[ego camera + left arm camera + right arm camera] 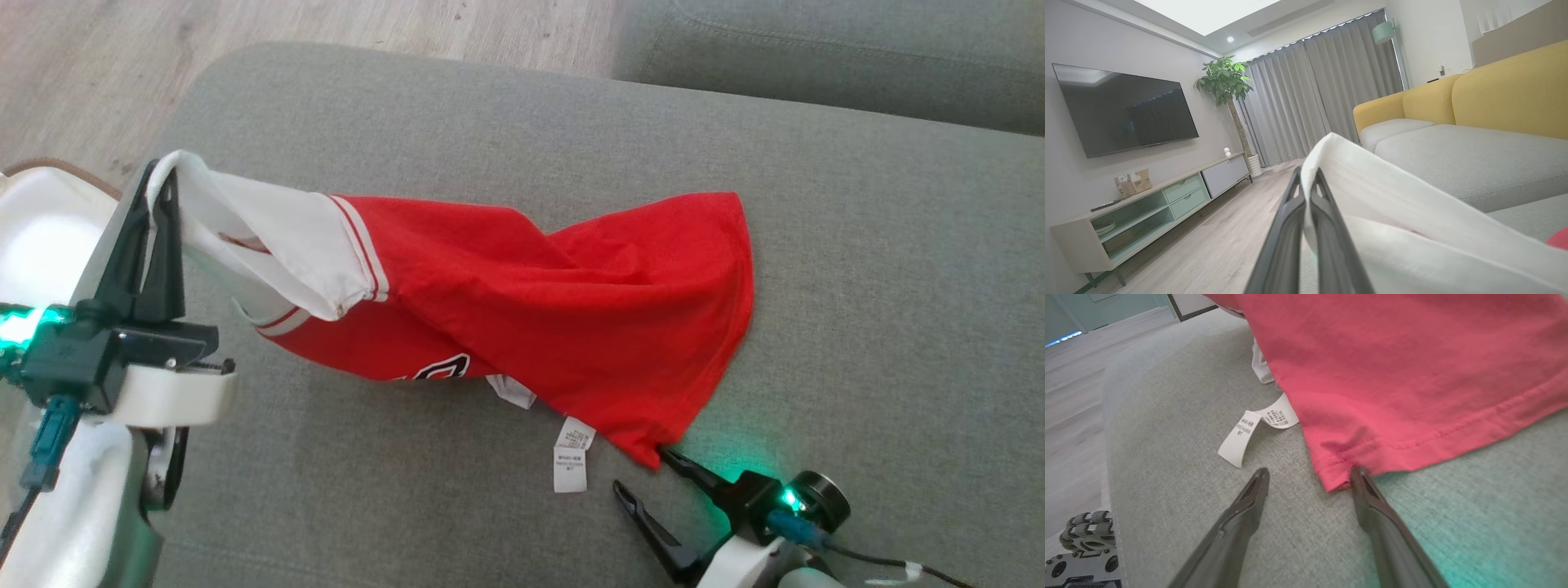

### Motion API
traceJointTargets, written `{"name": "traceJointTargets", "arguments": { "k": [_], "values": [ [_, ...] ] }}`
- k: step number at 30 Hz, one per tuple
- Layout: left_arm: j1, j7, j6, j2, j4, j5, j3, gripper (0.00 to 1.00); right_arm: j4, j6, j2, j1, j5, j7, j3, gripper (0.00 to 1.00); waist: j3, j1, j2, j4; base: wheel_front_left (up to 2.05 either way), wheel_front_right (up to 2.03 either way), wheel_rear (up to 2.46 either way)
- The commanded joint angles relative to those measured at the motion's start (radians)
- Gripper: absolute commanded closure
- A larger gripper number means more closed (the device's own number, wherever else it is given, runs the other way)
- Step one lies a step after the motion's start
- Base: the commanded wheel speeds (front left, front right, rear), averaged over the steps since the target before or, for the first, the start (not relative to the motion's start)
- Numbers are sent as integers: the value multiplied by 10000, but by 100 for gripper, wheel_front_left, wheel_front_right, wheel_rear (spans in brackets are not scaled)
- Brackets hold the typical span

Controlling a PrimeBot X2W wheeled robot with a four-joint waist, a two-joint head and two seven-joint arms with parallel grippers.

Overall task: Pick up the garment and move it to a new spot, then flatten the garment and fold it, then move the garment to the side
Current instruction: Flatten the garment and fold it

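Observation:
The garment (522,302) is a red shirt with white sleeves, stretched across the grey sofa seat (857,269). My left gripper (159,192) is shut on the end of a white sleeve (1372,179), lifting it at the seat's left end. My right gripper (641,474) rests open on the seat at the garment's near hem corner (1331,477). One fingertip (1357,471) touches that corner; the other (1261,473) lies on bare fabric. A white care label (1253,430) trails from under the garment's side edge.
Wood floor (98,73) lies beyond the seat's left edge. A second grey cushion (833,57) sits at the far right. The left wrist view has a yellow sofa back (1506,90), a TV (1122,110), a low cabinet (1151,208) and a plant (1224,77).

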Motion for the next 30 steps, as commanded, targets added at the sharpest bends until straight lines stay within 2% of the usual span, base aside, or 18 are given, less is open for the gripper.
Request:
{"name": "traceJointTargets", "arguments": {
  "k": [1, 3, 4, 5, 6, 7, 10, 13, 22, 26, 30],
  "values": [
    [-630, -99, 60, 261, -263, -32, 383, 100, 43, 63, 59, -249, 31, -38, 181, 0, 44, -1, 0, 24, 0, 0, 0],
    [-659, -114, 82, 243, -252, -35, 359, 100, 375, 63, 76, -381, 32, -38, 320, 0, 79, -1, 0, 45, 0, 0, 0],
    [-674, -119, 90, 238, -240, -37, 347, 100, 489, 63, 88, -444, 44, -38, 337, 6, 91, -1, 0, 50, 0, 0, 0],
    [-695, -125, 91, 236, -223, -43, 338, 100, 595, 63, 97, -500, 45, -38, 335, 44, 100, -1, 0, 53, 0, 0, 0],
    [-713, -132, 90, 235, -201, -50, 328, 100, 705, 63, 104, -551, 22, -38, 337, 93, 101, -1, 0, 50, 0, 0, 0],
    [-724, -139, 91, 238, -178, -54, 318, 100, 804, 63, 114, -595, -16, -38, 325, 100, 91, -1, 0, 40, 0, 0, 0],
    [-726, -159, 106, 270, -94, -70, 320, 100, 923, 63, 125, -681, -185, -38, 96, 100, -1, -1, 0, -59, 0, 0, 0],
    [-704, -203, 101, 332, -51, -112, 361, 100, 528, 63, 89, -679, -481, -38, -398, 100, -175, -1, 0, -254, 0, 0, 0],
    [-578, -344, -201, 746, -275, -259, 446, 100, -2492, 63, -362, 71, -1220, -38, -2892, 100, -1176, -1, 0, -1293, 0, 0, 0],
    [-666, -306, -477, 1193, -627, -239, 490, 100, -3820, 63, -844, 31, -1283, -38, -3766, 100, -1458, -1, 0, -1928, 0, 0, 0],
    [-1187, -197, -809, 1570, -1086, -172, 430, 100, -4790, 63, -1772, -373, -1227, -38, -4312, 100, -1682, -1, 0, -2379, 0, 0, 0]
  ]
}}
